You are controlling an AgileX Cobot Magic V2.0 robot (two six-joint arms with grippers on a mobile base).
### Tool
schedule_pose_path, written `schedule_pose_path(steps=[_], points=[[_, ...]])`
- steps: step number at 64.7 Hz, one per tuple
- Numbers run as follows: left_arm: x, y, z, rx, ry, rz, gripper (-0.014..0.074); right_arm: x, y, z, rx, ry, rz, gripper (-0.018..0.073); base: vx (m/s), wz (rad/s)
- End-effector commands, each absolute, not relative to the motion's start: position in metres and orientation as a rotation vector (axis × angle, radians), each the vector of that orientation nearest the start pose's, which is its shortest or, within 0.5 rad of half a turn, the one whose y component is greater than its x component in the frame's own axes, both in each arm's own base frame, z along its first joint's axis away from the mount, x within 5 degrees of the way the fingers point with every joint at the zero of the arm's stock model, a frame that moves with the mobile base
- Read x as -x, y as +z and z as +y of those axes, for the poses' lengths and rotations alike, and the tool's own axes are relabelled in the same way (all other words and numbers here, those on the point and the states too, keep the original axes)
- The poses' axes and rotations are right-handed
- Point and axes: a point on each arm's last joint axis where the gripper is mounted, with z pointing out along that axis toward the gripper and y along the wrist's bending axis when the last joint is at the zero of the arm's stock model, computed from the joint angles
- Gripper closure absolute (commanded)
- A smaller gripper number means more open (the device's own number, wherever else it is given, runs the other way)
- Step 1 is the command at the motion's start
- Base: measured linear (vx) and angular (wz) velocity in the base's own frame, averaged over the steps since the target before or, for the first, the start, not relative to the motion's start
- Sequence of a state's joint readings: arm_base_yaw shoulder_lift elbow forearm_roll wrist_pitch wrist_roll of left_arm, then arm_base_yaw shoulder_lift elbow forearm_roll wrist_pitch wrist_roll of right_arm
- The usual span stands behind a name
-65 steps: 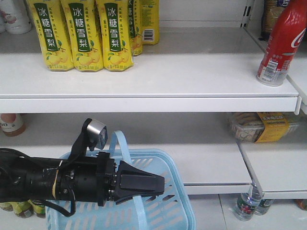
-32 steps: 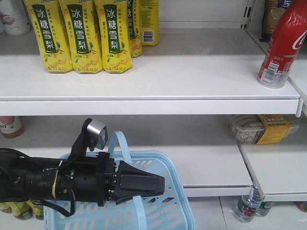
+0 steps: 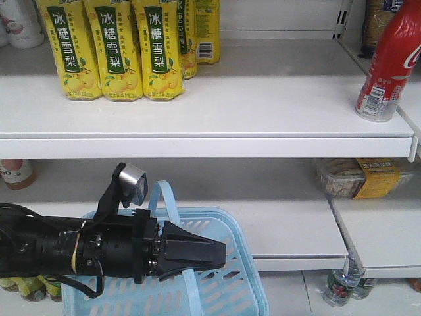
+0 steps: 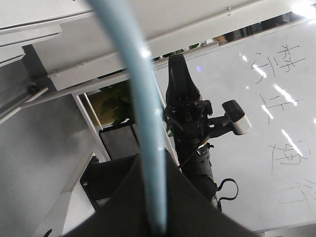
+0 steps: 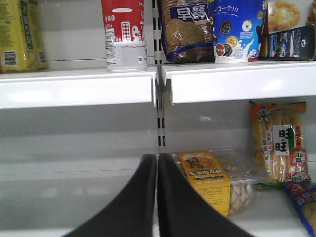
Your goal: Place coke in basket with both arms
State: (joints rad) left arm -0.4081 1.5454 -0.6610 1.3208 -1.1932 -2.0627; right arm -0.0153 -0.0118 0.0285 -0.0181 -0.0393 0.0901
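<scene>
Framing drifted only slightly in the front view: the coke [image 3: 387, 62] sat a touch further right on the upper shelf [image 3: 263, 105], untouched. The left gripper [image 3: 220, 251] stayed clamped on the basket [image 3: 227, 289]. The right gripper [image 5: 157, 197], apparently pinched closed on nothing, faced the shelves, so the pick had not begun.

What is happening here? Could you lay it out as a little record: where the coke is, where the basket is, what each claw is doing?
coke: upright at the right end of the upper shelf, untouched
basket: low, in front of the shelves, left of centre
basket handle: clamped in the left gripper
right gripper: shut, empty, facing the shelves below the coke
neighbours: yellow drink bottles at the upper shelf's left end
progress: coke not yet in basket
</scene>
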Motion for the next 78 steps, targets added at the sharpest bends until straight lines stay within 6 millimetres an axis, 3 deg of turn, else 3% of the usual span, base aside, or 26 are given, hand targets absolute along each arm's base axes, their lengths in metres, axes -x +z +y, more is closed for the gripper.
schedule_pose_path(steps=[1, 55, 63, 71, 78], points=[[-0.198, 0.263, -0.179, -0.365, -2.172, 1.966, 0.0601, -0.055, 0.209, -0.001, -0.055, 0.035, 1.39, 0.0564, 0.0, 0.01], [-0.198, 0.263, -0.179, -0.365, -2.172, 1.966, 0.0601, -0.055, 0.21, -0.001, -0.067, 0.048, 1.384, 0.0564, 0.0, 0.0], [-0.198, 0.263, -0.179, -0.365, -2.172, 1.966, 0.0601, -0.054, 0.216, -0.004, -0.286, 0.29, 1.286, 0.0564, 0.0, 0.0], [-0.198, 0.263, -0.179, -0.365, -2.172, 1.966, 0.0601, -0.048, 0.23, -0.012, -0.549, 0.593, 1.035, 0.0564, 0.0, 0.0], [-0.198, 0.263, -0.179, -0.365, -2.172, 1.966, 0.0601, -0.043, 0.247, -0.01, -0.516, 0.662, 0.95, 0.0564, 0.0, 0.0]])
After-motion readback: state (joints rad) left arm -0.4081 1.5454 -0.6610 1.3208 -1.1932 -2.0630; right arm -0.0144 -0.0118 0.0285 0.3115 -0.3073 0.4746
